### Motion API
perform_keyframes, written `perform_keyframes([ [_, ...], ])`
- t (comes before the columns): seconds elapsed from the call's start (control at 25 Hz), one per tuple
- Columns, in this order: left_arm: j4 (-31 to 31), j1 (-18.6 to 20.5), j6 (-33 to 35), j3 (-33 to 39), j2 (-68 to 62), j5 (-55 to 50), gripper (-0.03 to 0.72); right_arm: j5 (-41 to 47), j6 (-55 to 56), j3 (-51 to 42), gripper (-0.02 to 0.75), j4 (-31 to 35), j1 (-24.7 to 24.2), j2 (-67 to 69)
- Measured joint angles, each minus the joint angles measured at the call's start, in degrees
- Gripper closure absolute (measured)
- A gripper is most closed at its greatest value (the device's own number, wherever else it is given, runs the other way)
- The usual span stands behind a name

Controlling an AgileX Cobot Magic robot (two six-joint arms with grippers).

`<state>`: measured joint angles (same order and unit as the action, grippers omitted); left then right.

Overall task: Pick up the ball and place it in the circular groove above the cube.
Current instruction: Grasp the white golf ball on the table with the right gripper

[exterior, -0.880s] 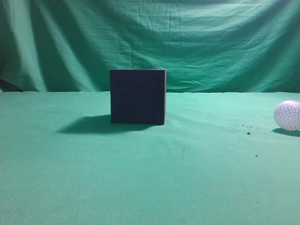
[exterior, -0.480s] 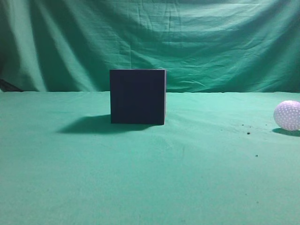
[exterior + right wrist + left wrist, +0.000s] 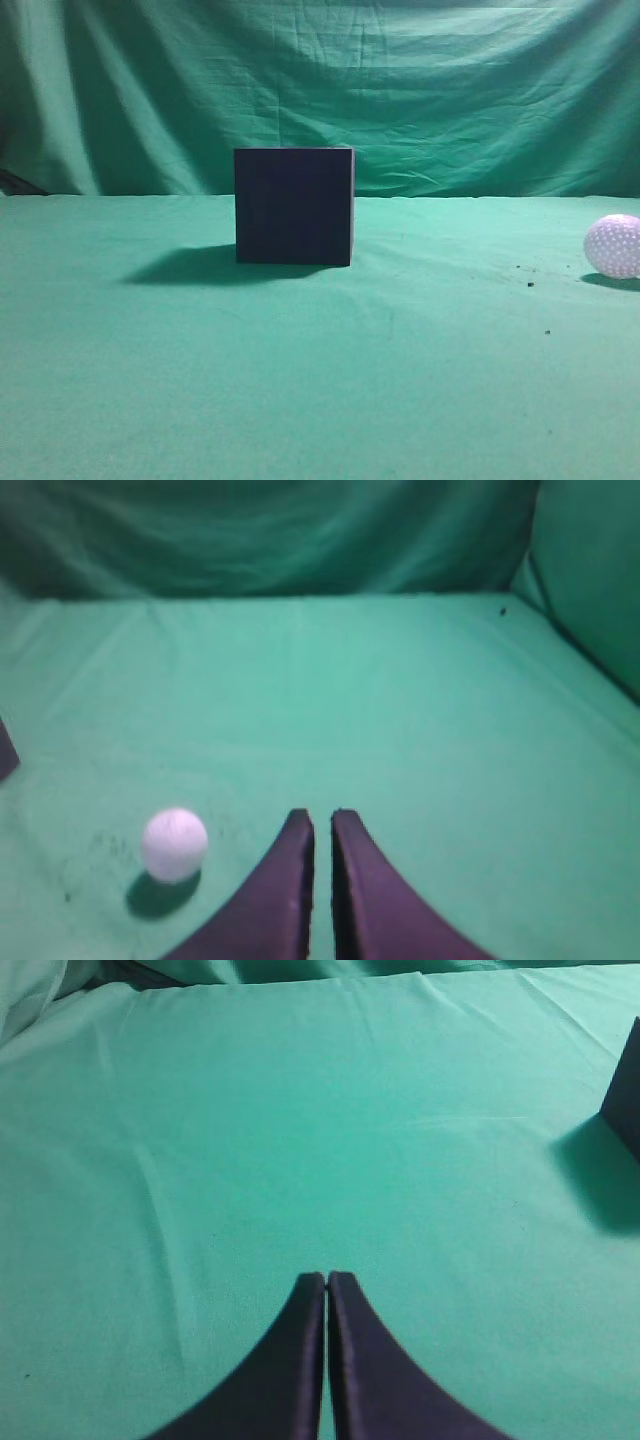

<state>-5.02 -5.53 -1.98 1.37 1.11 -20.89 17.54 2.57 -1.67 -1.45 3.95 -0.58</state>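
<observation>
The dark navy cube [image 3: 294, 206] stands on the green cloth at the middle of the exterior view; its edge shows at the right of the left wrist view [image 3: 628, 1085]. The white dimpled ball [image 3: 613, 246] lies on the cloth at the far right edge, apart from the cube. In the right wrist view the ball [image 3: 174, 844] lies to the left of my right gripper [image 3: 322, 817], whose fingers are shut with a thin gap and hold nothing. My left gripper [image 3: 327, 1278] is shut and empty over bare cloth, left of the cube. Neither gripper shows in the exterior view. The cube's top is hidden.
Green cloth [image 3: 320, 380] covers the table and hangs as a backdrop [image 3: 400, 80] behind it. A few dark specks [image 3: 529, 284] lie near the ball. A cloth wall rises at the right of the right wrist view [image 3: 590, 590].
</observation>
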Motion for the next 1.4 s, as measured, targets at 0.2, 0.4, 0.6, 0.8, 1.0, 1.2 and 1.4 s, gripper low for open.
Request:
perform_keyframes([
  [0.2,0.0,0.0,0.0,0.0,0.0,0.0,0.688,-17.5,0.0,0.0,0.689,1.5,0.0,0.0],
  [0.4,0.0,0.0,0.0,0.0,0.0,0.0,0.688,-27.3,0.0,0.6,0.689,1.9,0.0,0.4],
  [0.6,0.0,0.0,0.0,0.0,0.0,0.0,0.688,-15.8,0.0,11.6,0.689,2.3,0.0,11.9],
  [0.8,0.0,0.0,0.0,0.0,0.0,0.0,0.688,0.7,3.9,23.1,0.689,7.1,0.0,28.3],
  [1.0,0.0,0.0,0.0,0.0,0.0,0.0,0.688,4.5,5.1,27.5,0.689,9.3,0.0,40.8],
  [1.2,0.0,0.0,0.0,0.0,0.0,0.0,0.688,0.3,5.0,27.9,0.689,9.9,0.0,47.5],
  [1.4,0.0,0.0,0.0,0.0,0.0,0.0,0.688,9.2,-4.8,32.9,0.689,10.2,0.6,53.6],
])
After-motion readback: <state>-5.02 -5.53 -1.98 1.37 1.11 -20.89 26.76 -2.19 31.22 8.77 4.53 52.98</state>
